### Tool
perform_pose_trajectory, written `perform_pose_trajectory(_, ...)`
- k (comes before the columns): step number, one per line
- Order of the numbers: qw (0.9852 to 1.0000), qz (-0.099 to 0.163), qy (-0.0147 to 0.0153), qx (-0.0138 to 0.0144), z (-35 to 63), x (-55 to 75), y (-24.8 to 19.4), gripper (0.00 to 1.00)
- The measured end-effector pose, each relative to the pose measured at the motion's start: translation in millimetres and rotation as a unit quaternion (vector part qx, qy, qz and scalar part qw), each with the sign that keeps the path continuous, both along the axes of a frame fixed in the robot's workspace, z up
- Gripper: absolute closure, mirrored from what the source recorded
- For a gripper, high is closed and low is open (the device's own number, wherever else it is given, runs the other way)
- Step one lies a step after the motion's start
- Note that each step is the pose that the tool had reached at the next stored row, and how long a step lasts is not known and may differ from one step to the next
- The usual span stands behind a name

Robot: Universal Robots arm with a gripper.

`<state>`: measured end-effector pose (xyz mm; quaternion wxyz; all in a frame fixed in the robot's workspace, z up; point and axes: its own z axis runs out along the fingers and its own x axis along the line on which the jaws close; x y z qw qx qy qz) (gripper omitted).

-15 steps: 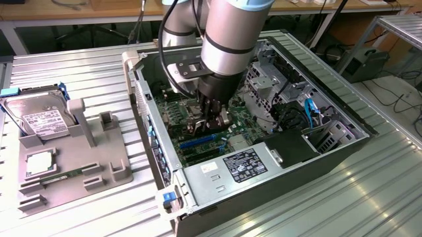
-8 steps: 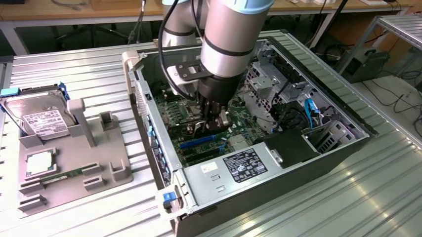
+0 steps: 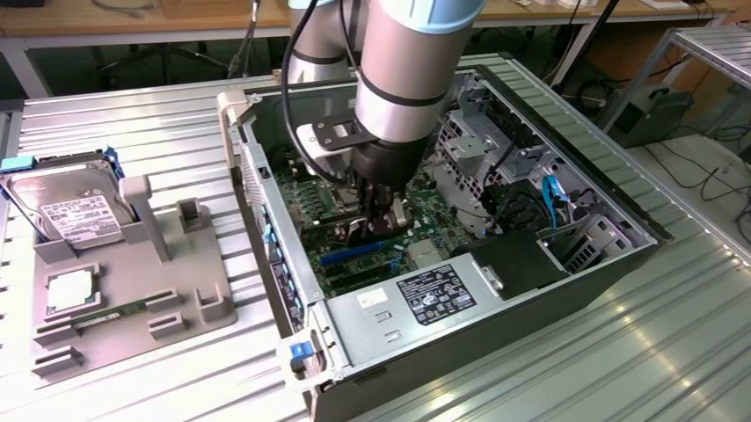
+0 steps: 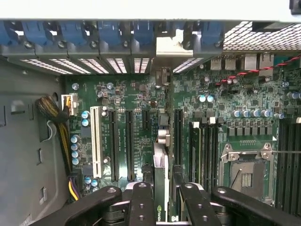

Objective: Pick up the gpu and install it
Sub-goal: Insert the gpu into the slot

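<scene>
The gpu (image 4: 160,165) is a thin dark card seen edge-on. It stands upright over the green motherboard (image 4: 136,99) inside the open computer case (image 3: 610,255). Its pale metal bracket (image 4: 170,47) reaches the row of rear slot openings. My gripper (image 4: 162,207) is shut on the card, one black finger (image 4: 141,202) on each side of it. In the exterior view my gripper (image 3: 378,230) is low inside the case, over the board's blue slots (image 3: 352,253). I cannot tell whether the card's edge sits in a slot.
Other slots include a white one (image 4: 96,141), with the processor socket (image 4: 244,174) and a cable bundle (image 4: 51,113) nearby. The power supply (image 3: 434,294) sits at the case's near end. On the exterior view's left, a grey fixture (image 3: 141,290) holds a hard drive (image 3: 70,207), a processor (image 3: 70,290) and a memory stick (image 3: 118,312).
</scene>
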<state>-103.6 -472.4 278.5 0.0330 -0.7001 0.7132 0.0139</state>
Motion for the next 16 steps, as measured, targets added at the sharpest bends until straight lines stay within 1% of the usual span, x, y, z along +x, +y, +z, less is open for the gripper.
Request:
perform_pose_trajectory(6,1.0000,0.000,-0.0043,-0.0004,-5.0,-7.0,0.0,0.74)
perform_pose_trajectory(9,1.0000,0.000,-0.0048,-0.0011,-7.0,-7.5,-0.1,0.74)
perform_pose_trajectory(11,1.0000,0.000,-0.0049,-0.0011,-9.0,-7.6,0.0,0.74)
perform_pose_trajectory(14,1.0000,0.000,-0.0050,-0.0011,-14.4,-7.6,0.0,0.74)
perform_pose_trajectory(16,1.0000,0.000,-0.0049,-0.0013,-16.2,-7.7,0.0,0.74)
